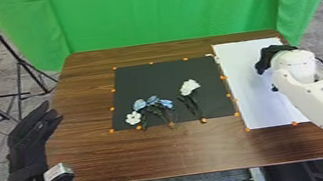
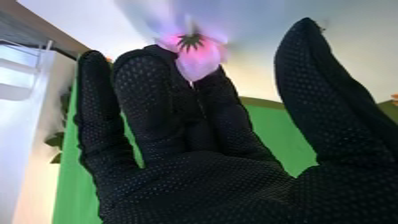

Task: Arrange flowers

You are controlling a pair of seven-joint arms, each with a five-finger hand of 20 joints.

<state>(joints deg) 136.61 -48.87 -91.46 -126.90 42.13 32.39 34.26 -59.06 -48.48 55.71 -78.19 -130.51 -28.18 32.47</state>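
Observation:
On the black mat [image 1: 160, 73] in the head view, blue flowers [image 1: 152, 102] lie beside a small white flower [image 1: 133, 118], and a larger white flower [image 1: 190, 86] lies to their right. My right hand [image 1: 272, 57] is over the far right part of the white sheet [image 1: 252, 86]. Seen from the right wrist, the same hand [image 2: 191, 175] is open, its thumb spread from the fingers, with a pale pink flower [image 2: 197, 55] at the fingertips; whether they touch it I cannot tell. My left hand [image 1: 31, 136] is nearly closed beyond the table's left edge.
Small orange markers [image 1: 113, 108] line the mat and the sheet. Around them is the brown wooden table [image 1: 166, 153], with a green curtain [image 1: 166, 12] behind it. Dark tripod legs [image 1: 20, 77] stand at the left. Dark green leaves [image 2: 55, 140] show beside the hand in the right wrist view.

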